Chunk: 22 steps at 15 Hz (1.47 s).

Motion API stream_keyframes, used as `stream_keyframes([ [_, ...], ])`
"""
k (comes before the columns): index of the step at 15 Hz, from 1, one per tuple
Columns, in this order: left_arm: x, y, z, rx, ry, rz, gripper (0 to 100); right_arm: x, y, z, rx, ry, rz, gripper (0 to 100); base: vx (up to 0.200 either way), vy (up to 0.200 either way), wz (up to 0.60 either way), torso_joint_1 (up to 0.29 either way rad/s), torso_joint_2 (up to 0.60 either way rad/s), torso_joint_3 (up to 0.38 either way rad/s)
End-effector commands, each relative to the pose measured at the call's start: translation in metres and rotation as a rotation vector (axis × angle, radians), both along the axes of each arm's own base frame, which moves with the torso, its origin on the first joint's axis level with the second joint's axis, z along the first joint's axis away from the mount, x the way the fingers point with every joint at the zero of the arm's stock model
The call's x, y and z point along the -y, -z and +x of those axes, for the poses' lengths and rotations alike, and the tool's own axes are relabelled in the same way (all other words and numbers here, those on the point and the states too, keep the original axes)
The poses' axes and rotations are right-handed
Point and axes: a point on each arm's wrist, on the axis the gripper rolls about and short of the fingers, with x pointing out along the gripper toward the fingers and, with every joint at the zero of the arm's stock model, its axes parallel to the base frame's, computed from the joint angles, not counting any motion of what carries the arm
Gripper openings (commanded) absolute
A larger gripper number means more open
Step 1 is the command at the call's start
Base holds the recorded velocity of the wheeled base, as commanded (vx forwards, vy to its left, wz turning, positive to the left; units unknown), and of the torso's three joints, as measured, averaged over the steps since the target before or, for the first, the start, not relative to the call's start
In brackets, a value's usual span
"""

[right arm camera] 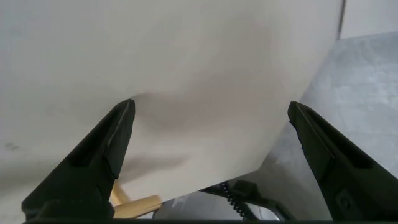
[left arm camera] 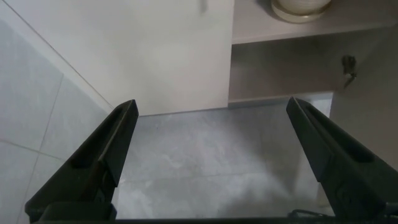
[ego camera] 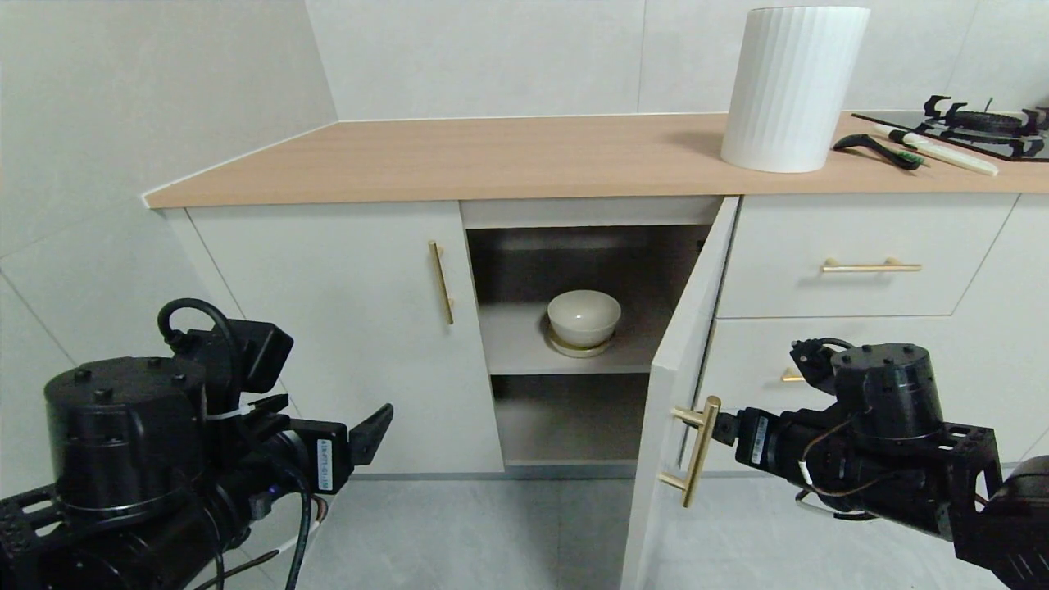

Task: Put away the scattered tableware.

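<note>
A cream bowl [ego camera: 583, 315] sits on a small plate [ego camera: 578, 347] on the upper shelf of the open cupboard [ego camera: 565, 352]; the bowl [left arm camera: 301, 6] also appears in the left wrist view. The cupboard door [ego camera: 680, 344] stands swung out, with its gold handle [ego camera: 697, 451] facing right. My right gripper [ego camera: 719, 426] is right at that handle with its fingers spread; the door face lies between them [right arm camera: 211, 109] and the handle [right arm camera: 134, 205] is beside one finger. My left gripper [ego camera: 373, 430] hangs low, left of the opening, open [left arm camera: 211, 109] and empty over the floor.
On the wooden counter [ego camera: 459, 156] stand a tall white ribbed container [ego camera: 793, 86], a black-handled tool [ego camera: 877, 149], a white-handled utensil [ego camera: 934, 152] and a black hob grate [ego camera: 983, 123]. Two drawers [ego camera: 871, 265] lie right of the door. The left cupboard door [ego camera: 344, 328] is closed.
</note>
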Motion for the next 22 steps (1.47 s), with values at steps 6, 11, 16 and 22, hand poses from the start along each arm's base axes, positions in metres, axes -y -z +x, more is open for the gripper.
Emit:
stream_keyframes([
  [6,-0.001,0.002,-0.001,-0.01,0.0,0.006,100,-0.005,0.009,0.006,-0.003,0.012,0.02,100,0.2,0.0,0.0,0.007,0.0,0.002],
  [11,-0.001,0.002,-0.001,-0.005,-0.002,0.003,100,-0.016,0.02,0.016,0.023,0.059,0.046,100,0.2,0.0,0.0,0.0,0.01,0.002],
  [16,-0.004,-0.007,-0.007,0.036,0.001,-0.019,100,-0.022,0.026,0.031,0.06,0.156,0.062,100,0.0,0.0,0.0,0.0,0.0,0.0],
  [22,-0.011,0.001,-0.026,-0.03,0.083,0.115,100,-0.016,0.024,0.018,0.025,0.105,0.096,100,0.0,0.0,0.0,0.0,0.0,0.0],
])
